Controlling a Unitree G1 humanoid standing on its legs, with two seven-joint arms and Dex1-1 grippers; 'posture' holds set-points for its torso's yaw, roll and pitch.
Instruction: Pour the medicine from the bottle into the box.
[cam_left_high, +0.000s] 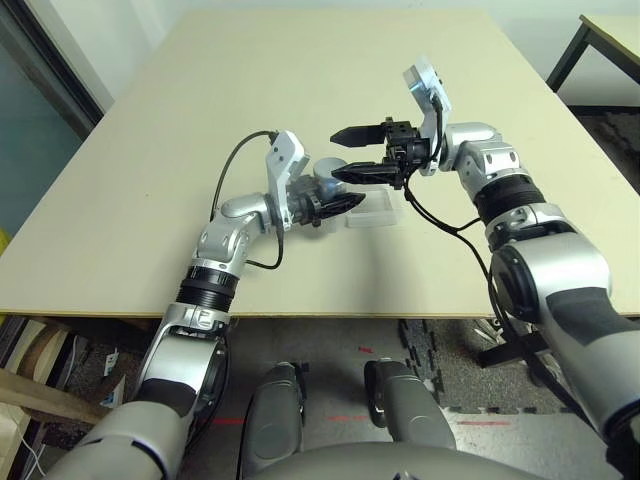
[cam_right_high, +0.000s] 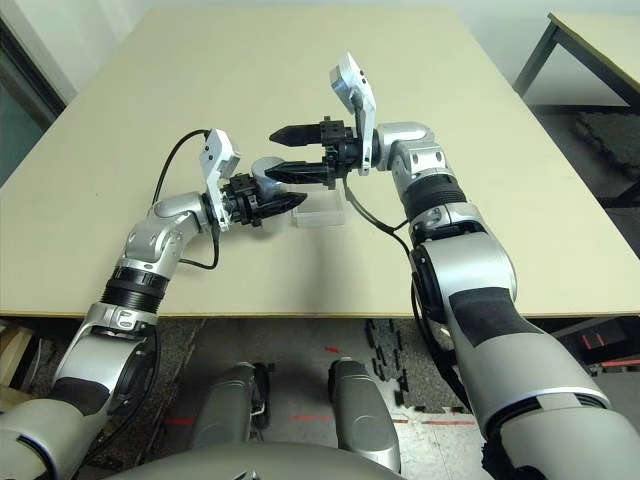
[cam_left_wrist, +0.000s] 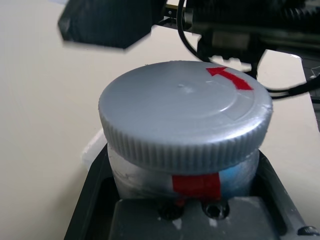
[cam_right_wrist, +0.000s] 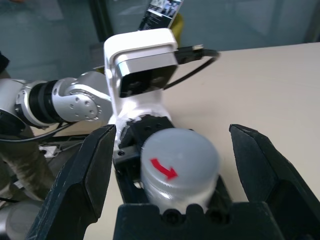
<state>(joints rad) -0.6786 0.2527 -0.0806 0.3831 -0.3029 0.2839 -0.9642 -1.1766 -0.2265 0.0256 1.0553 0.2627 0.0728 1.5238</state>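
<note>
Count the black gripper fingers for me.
4. Two belong to the right gripper, its fingers spread apart near the capped bottle; two belong to the left gripper, one on each side of the bottle it grips.

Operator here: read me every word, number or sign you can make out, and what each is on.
No words or numbers I can read.
Sign: red arrow, on top of the grey cap.
Plain red patch on the bottle's side, no lettering.
Small print on the screen or card behind: too small to read.
</note>
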